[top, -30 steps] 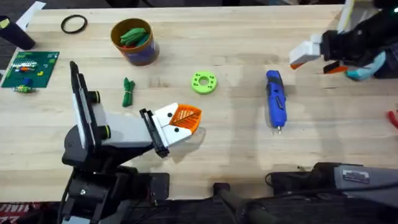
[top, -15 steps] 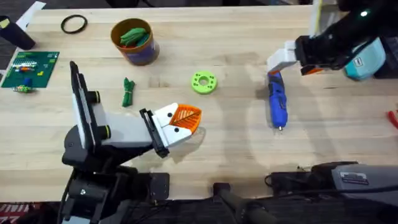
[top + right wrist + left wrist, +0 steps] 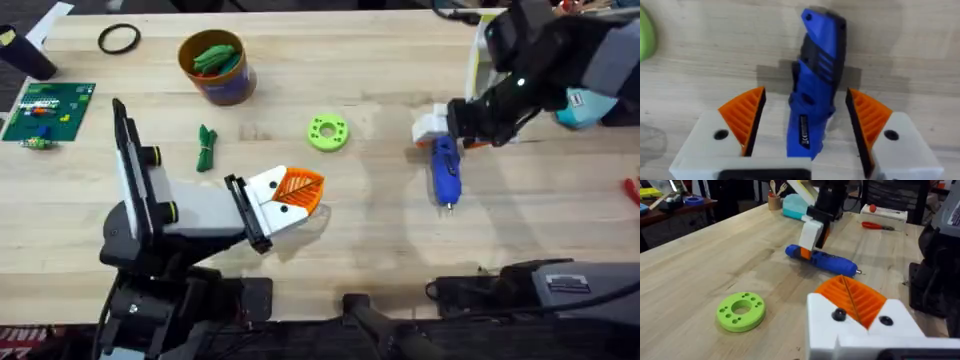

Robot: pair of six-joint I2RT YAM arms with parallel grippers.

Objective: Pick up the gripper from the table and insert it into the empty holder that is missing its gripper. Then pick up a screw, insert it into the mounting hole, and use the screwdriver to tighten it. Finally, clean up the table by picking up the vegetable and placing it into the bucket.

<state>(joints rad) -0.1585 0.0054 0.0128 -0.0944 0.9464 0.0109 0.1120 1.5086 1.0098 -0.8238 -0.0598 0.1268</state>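
The blue screwdriver (image 3: 446, 178) lies on the table (image 3: 380, 240) at the right, bit toward me. My right gripper (image 3: 447, 138) is lowered over its far end and open, and its orange pads (image 3: 747, 117) flank the screwdriver (image 3: 822, 45) without touching it. The gripper (image 3: 287, 194), a white wedge with an orange fin, sits in the black collar of the holder (image 3: 200, 212) at the lower left. This is my left gripper (image 3: 860, 311), shut with nothing in it. The dark-green vegetable (image 3: 206, 147) lies beside the holder. The bucket (image 3: 222, 88) stands at the back left. The screw is out of view.
A lime-green ring (image 3: 327, 132) lies mid-table between the holder and the screwdriver. A green circuit board (image 3: 48, 108) and a black ring (image 3: 119, 38) sit at the far left. Green pieces fill the bucket. A red tool (image 3: 632, 190) pokes in at the right edge.
My right arm has swung left from the far right edge and come down over the screwdriver's far end, with its fingers now on either side of it. The left arm has not moved.
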